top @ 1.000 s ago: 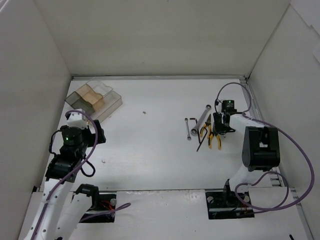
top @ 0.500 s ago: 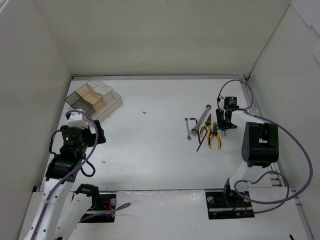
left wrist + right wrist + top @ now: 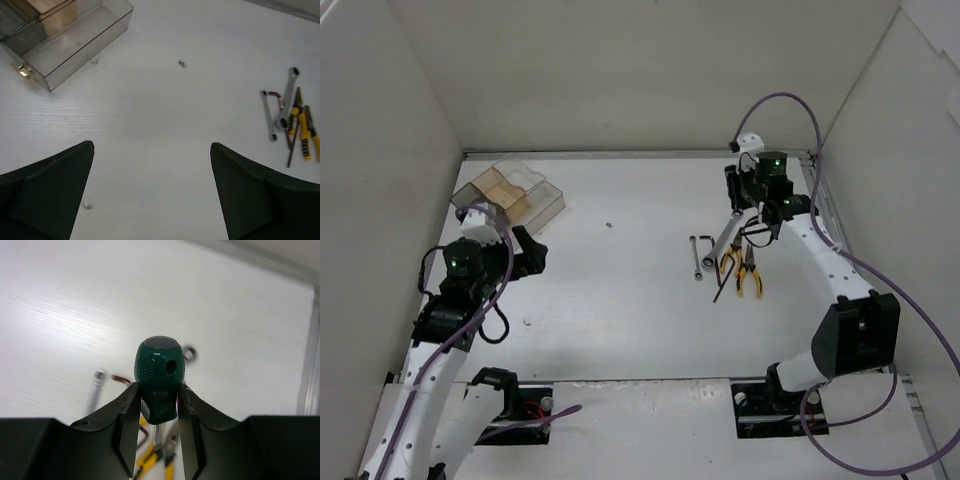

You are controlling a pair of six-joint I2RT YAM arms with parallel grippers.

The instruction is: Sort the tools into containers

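Moved: right gripper [image 3: 158, 407] has lifted off the tool pile [image 3: 730, 258], toward the far edge.
Grip: jaws pinching the green-handled screwdriver [image 3: 159, 367], held aloft.
Left gripper [image 3: 152, 192]: spread, empty.
Containers [image 3: 548, 203]: far-left corner, well apart; carrying across likely comes next.

Premises: a robot test cell in a laboratory; not a home or a shop.

Evidence:
- White table [image 3: 620, 310] boxed in by plain white panels at the back [image 3: 640, 70], left [image 3: 380, 200] and right [image 3: 900, 180].
- Two small arms, left [image 3: 435, 345] and right [image 3: 825, 265], bolted on black plates [image 3: 770, 412] at the near edge, each lit by a green lamp.
- Purple cables [image 3: 925, 320] looped loose from the arms.
- Metal rail [image 3: 828, 215] along the table's right edge.
- Only staged items on the surface: a few tools [image 3: 725, 258] and clear boxes [image 3: 510, 195].
- Right gripper [image 3: 156, 390] clamps a screwdriver [image 3: 159, 365].
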